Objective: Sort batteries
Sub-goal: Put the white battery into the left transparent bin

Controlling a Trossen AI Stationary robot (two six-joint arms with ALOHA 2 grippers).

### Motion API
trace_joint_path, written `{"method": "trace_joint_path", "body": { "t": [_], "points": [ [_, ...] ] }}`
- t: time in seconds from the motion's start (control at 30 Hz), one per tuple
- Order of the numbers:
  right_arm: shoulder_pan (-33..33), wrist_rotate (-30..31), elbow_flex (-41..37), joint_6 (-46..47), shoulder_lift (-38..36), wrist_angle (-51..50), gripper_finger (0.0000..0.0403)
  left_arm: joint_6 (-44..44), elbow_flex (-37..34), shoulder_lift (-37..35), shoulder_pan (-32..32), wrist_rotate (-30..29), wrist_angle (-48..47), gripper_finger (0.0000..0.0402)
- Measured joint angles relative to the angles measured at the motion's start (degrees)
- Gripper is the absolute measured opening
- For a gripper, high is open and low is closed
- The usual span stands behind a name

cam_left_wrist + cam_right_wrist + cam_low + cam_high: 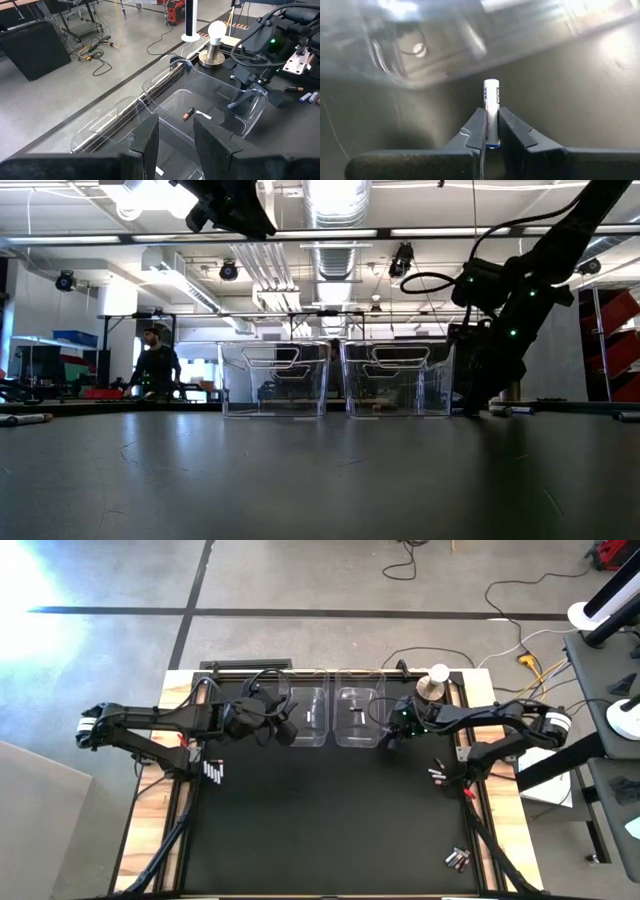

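My right gripper is low beside the right wall of the right clear bin and is shut on a silvery-white AAA battery. My left gripper is open and high over the left clear bin; it shows at the top of the low view. One dark battery with a reddish end lies on the floor of the right bin. Loose batteries lie on the black mat in groups: near the left edge, near the right edge, and at the near right corner. My right gripper pinches the silvery-white battery by its lower half between the two fingers. The battery lies along the fingers. Its free end sticks out past the fingertips toward the bin wall. Whether it is clear of the mat, I cannot tell.
A round silver-and-white knob object stands at the far right, behind my right arm. The two bins stand side by side at the far middle of the mat. A person is in the room beyond the table. Cables run along both table sides.
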Motion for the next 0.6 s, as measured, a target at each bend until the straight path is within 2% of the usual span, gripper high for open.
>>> {"method": "trace_joint_path", "body": {
  "t": [0.17, 0.4, 0.53, 0.6],
  "points": [
    [-0.09, 5.19, 2.75, -1.35, -3.67, -7.18, 0.003, 0.86, 0.0, 0.0, 0.0, -0.02, 0.0, 0.0103],
    [-0.07, 8.92, 9.49, -5.41, -7.24, -15.98, 0.003, 1.82, 0.0, 0.0, 0.0, 0.39, -0.19, 0.0103],
    [-0.07, 12.25, 15.24, -7.54, -8.89, -19.58, 0.003, 0.78, 0.0, -1.69, 0.01, 8.9, -5.32, 0.0103],
    [-0.06, 12.53, 18.91, -8.56, -9.92, -19.98, 0.0029, 0.35, 0.0, -3.46, -0.05, 10.83, -6.94, 0.0103]
  ]
}}
